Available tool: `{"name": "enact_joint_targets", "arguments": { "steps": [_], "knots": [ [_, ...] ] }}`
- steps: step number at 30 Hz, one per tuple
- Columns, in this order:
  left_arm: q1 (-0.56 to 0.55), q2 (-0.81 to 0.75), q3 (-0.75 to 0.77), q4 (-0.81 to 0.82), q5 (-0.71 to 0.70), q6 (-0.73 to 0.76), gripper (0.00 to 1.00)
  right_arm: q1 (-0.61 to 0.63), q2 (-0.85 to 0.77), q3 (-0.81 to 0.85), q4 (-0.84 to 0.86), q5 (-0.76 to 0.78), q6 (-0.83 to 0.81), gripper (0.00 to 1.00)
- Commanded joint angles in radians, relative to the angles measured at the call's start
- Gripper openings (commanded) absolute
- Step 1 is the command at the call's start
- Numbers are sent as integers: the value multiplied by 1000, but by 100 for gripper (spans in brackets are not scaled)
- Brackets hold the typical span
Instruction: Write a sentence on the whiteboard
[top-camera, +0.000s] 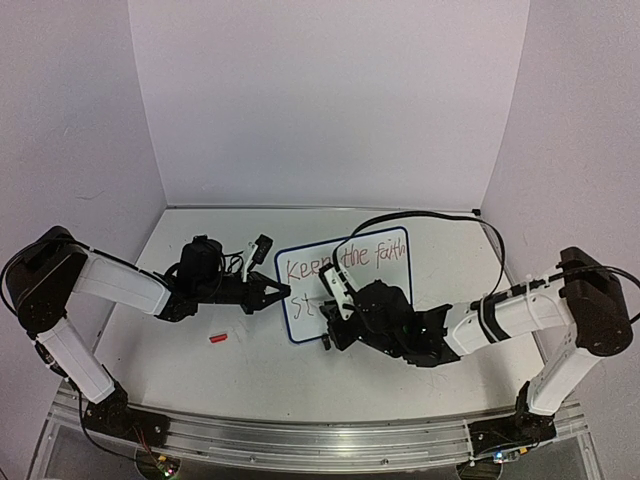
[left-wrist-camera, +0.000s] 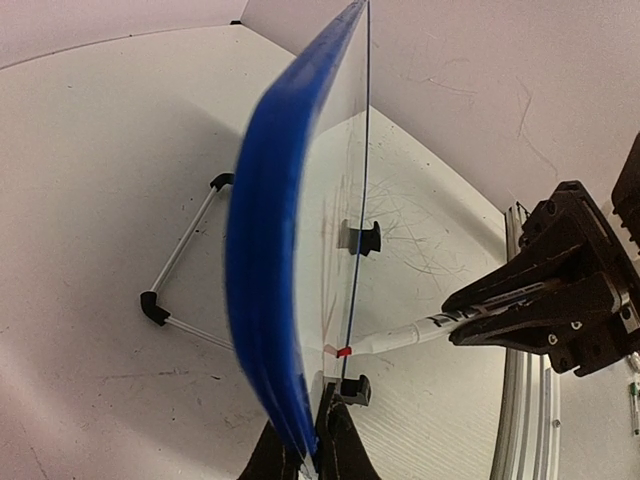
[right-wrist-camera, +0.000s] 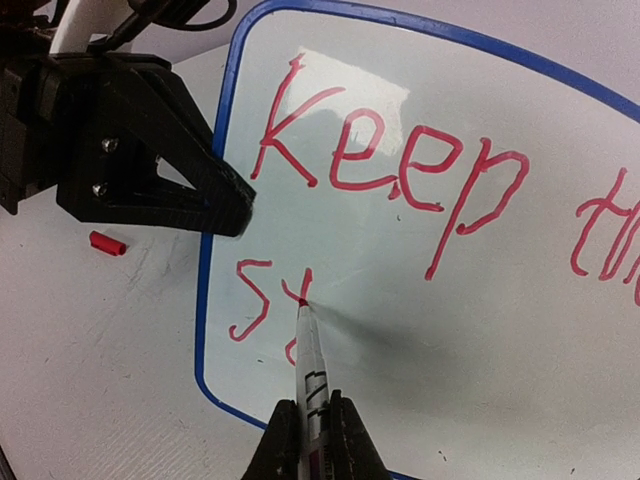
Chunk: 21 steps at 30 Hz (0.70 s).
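The whiteboard (top-camera: 385, 285) lies mid-table; the left wrist view shows it edge-on as a blue rim (left-wrist-camera: 262, 250). The red sentence (top-camera: 345, 260) reads "Keep the faith" on top, with "st" (right-wrist-camera: 270, 300) begun below "Keep" (right-wrist-camera: 400, 165). My left gripper (top-camera: 283, 291) is shut on the board's left edge (left-wrist-camera: 318, 425), and its black fingers (right-wrist-camera: 225, 195) show there in the right wrist view. My right gripper (right-wrist-camera: 315, 425) is shut on a white marker (right-wrist-camera: 310, 365). The marker's red tip (left-wrist-camera: 343, 351) touches the board at the crossing of the "t".
A small red cap (top-camera: 218, 339) lies on the table left of the board. A wire stand with black corners (left-wrist-camera: 185, 270) rests beyond the board's left edge. A black cable (top-camera: 430, 218) loops over the board. An aluminium rail (top-camera: 320, 435) runs along the near edge.
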Motion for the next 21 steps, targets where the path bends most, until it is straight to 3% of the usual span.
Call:
{"name": "enact_joint_targets", "arguments": {
  "steps": [1,4,10,21],
  "knots": [
    [19,-9,-14,-65,-175,77,0,-12,-166,-93,71,-10,-15,0],
    [19,-7,-13,-65,-181,74,0,-13,-242,-144,105,-76,-80,0],
    [19,-3,-7,-65,-196,60,0,-15,-196,-81,86,-103,-170,0],
    [19,23,1,-67,-237,-19,0,-15,-134,-70,94,-44,-132,5]
  ]
}}
